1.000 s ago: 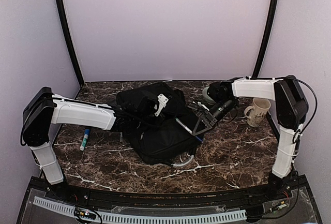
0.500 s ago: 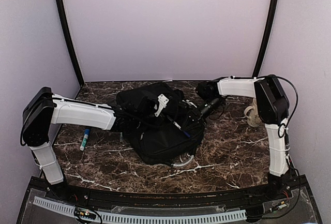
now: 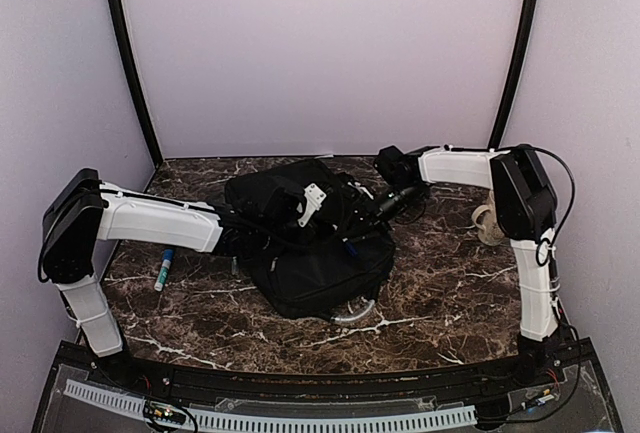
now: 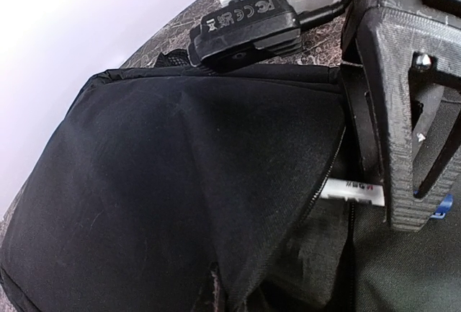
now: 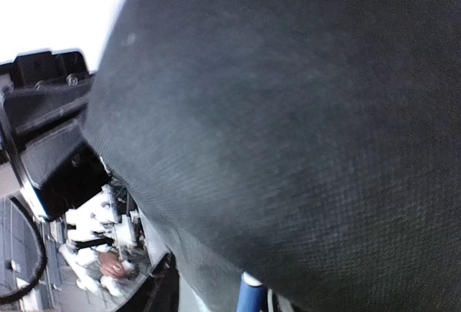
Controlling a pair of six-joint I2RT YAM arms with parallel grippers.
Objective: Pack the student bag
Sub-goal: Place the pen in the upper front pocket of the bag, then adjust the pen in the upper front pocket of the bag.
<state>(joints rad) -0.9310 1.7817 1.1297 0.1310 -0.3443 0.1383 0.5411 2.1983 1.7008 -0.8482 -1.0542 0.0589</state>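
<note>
The student bag (image 3: 310, 253) is a large black backpack lying mid-table. My left gripper (image 3: 300, 211) is at its top and appears shut on a fold of the flap, holding it raised; its fingertips show on the black fabric (image 4: 180, 182) at the bottom edge of the left wrist view. My right gripper (image 3: 368, 221) reaches into the bag's open zipper from the right. It looks shut on a white and blue pen (image 3: 350, 245), whose tip points into the opening. The left wrist view shows the pen (image 4: 353, 191) behind the right gripper's black finger (image 4: 400, 125). Bag fabric (image 5: 302, 110) fills the right wrist view, with the pen's blue end (image 5: 252, 299) at the bottom.
A blue-green marker (image 3: 164, 269) lies on the marble table left of the bag. A cream mug (image 3: 488, 221) stands at the right, near the right arm. The bag's grey handle loop (image 3: 355, 311) pokes out at its near edge.
My right arm has swung left from beside the mug, and its gripper and pen have moved into the bag's opening. The left arm and the raised flap have not moved.
</note>
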